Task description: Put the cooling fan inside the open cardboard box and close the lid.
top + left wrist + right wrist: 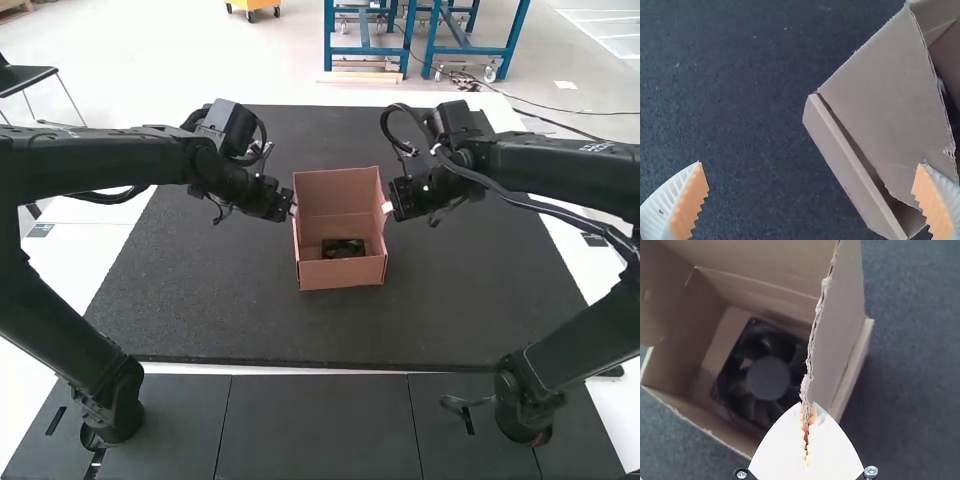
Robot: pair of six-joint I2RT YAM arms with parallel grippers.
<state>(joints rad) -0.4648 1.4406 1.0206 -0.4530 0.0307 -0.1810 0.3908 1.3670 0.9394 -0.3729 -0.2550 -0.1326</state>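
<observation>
The cooling fan [341, 246] lies flat on the floor of the cardboard box [340, 272], black, with its round hub and blades facing up; the right wrist view looks straight down on the cooling fan [767, 380] framed by the brown walls of the box [670, 315]. The box sits open near the middle of the dark mat [200, 290], and its lid [338, 190] stands upright along the far wall. The right gripper [388, 208] is at the box's right side, and in its own view the right gripper [806, 432] is pinched tight on the torn upper edge of the right side flap [840, 315], with the white ribbed fingers meeting on the cardboard and the flap standing on edge. The left gripper [290, 205] is just beside the box's left side at about the height of the rim. In the left wrist view the left gripper [810, 166] is spread wide, its orange pads [687, 200] far apart and holding nothing; the left side flap [880, 115] slants between them, close to one finger, though whether it touches cannot be told. The mat lies on a white table [60, 260], and both black arms reach inward from the near corners
</observation>
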